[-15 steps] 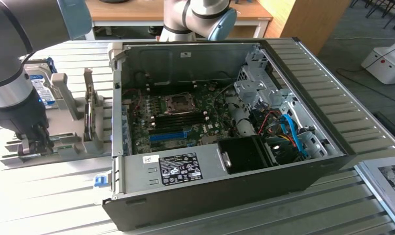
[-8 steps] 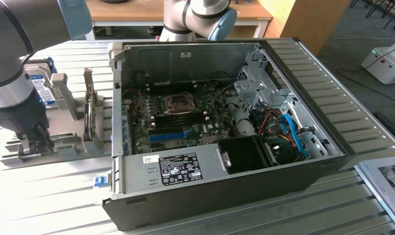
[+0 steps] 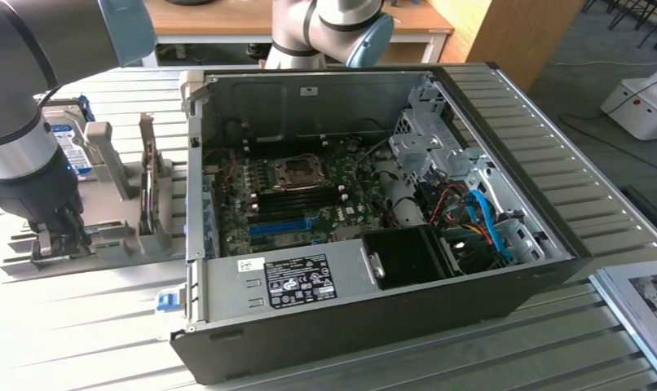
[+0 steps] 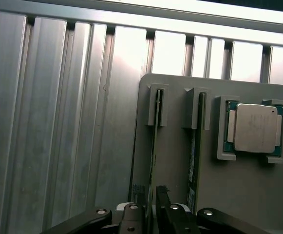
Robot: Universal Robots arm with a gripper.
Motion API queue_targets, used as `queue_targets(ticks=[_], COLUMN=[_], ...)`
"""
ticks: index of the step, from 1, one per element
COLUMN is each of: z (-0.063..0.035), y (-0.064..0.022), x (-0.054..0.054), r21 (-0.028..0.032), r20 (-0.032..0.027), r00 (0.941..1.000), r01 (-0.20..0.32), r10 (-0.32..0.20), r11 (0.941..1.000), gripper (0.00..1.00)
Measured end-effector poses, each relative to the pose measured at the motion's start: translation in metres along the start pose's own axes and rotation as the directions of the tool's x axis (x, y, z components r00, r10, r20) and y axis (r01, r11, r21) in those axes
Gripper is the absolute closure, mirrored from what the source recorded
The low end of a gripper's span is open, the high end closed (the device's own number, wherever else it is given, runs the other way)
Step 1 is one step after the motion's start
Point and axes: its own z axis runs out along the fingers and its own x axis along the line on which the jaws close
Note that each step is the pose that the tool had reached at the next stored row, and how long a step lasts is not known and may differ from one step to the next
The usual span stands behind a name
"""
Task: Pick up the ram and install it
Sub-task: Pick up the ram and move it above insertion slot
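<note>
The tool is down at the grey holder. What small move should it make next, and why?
Probably close the tool on the ram: its fingers stand open on either side of the stick, which stands on edge in its slot of the grey holder and is not yet gripped.

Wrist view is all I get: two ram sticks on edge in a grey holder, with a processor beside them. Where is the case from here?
Observer: The case lies on its side, open at the top, just to the exterior view's right of the holder.
Operator: Are the slots for the ram free?
Observer: The black slots beside the processor socket look empty.
Operator: Is anything else at the holder?
Observer: A drive with a blue and white label stands upright at its far end, behind the arm.
</note>
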Motion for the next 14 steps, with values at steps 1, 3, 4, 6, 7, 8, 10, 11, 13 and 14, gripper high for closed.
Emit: queue_targets(ticks=[1,3,4,6,7,8,10,11,13,14], z=[0.0000,0.0000,0.0001,-0.0008,-0.0008,-0.0009,-0.0011,-0.0010,-0.0011,-0.0011], y=[0.0000,0.0000,-0.0006,-0.0006,-0.0006,-0.0006,-0.0006,-0.0006,-0.0006,-0.0006], x=[0.0000,0.0000,0.0001,0.0000,0.0000,0.0000,0.0000,0.0000,0.0000,0.0000], r21=[0.0000,0.0000,0.0000,0.0001,0.0001,0.0001,0.0000,0.0001,0.0000,0.0000], r20=[0.0000,0.0000,0.0000,0.0001,0.0001,0.0001,0.0000,0.0001,0.0000,0.0000], r00=[1.0000,1.0000,1.0000,1.0000,1.0000,1.0000,1.0000,1.0000,1.0000,1.0000], r01=[0.000,0.000,0.000,0.000,0.000,0.000,0.000,0.000,0.000,0.000], r10=[0.000,0.000,0.000,0.000,0.000,0.000,0.000,0.000,0.000,0.000], r11=[1.0000,1.0000,1.0000,1.0000,1.0000,1.0000,1.0000,1.0000,1.0000,1.0000], gripper=[0.76,0.76,0.76,0.76,0.76,0.76,0.76,0.76,0.76,0.76])
